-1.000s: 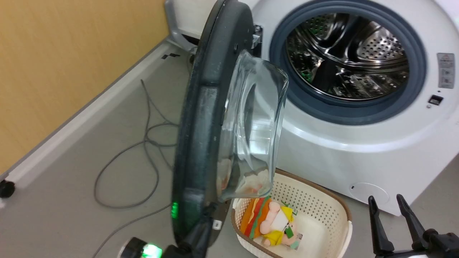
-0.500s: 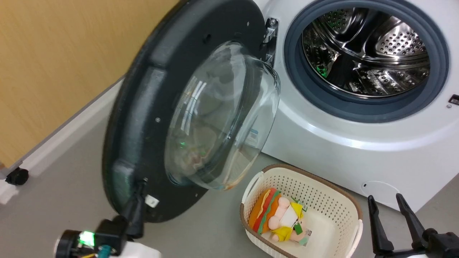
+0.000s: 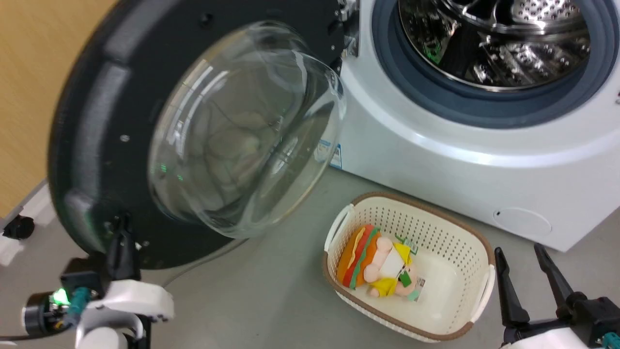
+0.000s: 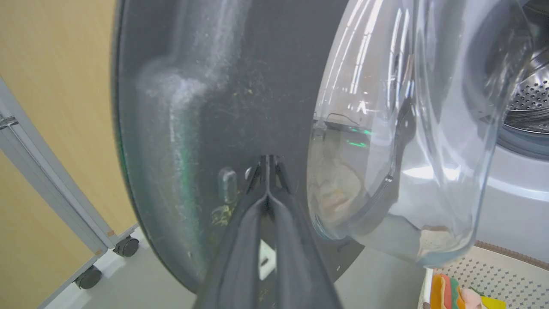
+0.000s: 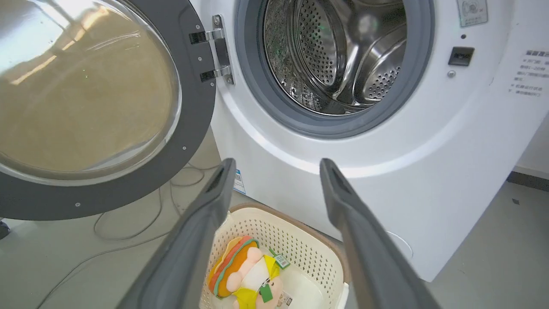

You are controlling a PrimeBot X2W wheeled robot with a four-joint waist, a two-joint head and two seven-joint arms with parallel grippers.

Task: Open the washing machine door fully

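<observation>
- Left of the washing machine [image 3: 436, 160], the washing machine door [image 3: 97, 121] stands wide open.
- Its inner face is touched by the left claw [image 4: 266, 162], fingers pressed together.
- Before the machine, the right claw [image 5: 276, 163] is spread wide.

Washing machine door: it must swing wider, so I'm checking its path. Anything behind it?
Nothing visible blocks the washing machine door; the wheeled yellow panel stands beyond its edge, apart. The shut left gripper touches its inner face.

Grey floor [image 3: 271, 291], yellow wooden wall [image 3: 24, 97]
</observation>
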